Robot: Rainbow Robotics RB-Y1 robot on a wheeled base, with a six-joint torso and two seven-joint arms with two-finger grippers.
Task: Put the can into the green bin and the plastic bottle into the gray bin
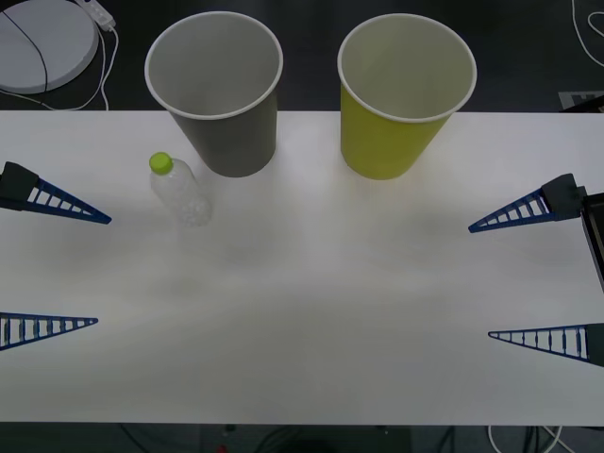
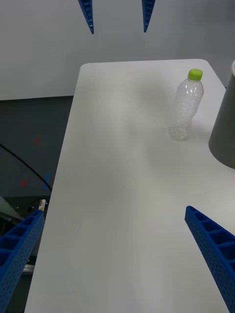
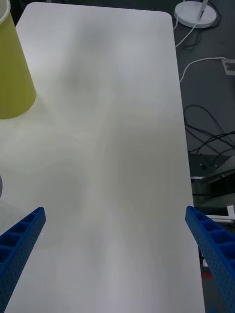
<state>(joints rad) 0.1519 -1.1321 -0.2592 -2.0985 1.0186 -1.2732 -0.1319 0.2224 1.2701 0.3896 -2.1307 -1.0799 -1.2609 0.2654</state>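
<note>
Both spread wide: left tool (image 1: 52, 269), right tool (image 1: 538, 274). Reach left tool forward to plastic bottle (image 1: 181, 191), gripping mid-body, clear of gray bin (image 1: 222, 104) beyond.

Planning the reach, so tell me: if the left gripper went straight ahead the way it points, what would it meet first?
Probably the table top: the left gripper, open, points down across the bare white table toward the open right gripper; the plastic bottle stands off that line.

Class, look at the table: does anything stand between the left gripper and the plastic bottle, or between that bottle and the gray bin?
Nothing visible does. The open left gripper is parted from the upright plastic bottle only by bare white table, and the gray bin stands just beside the bottle with a small gap.
</note>
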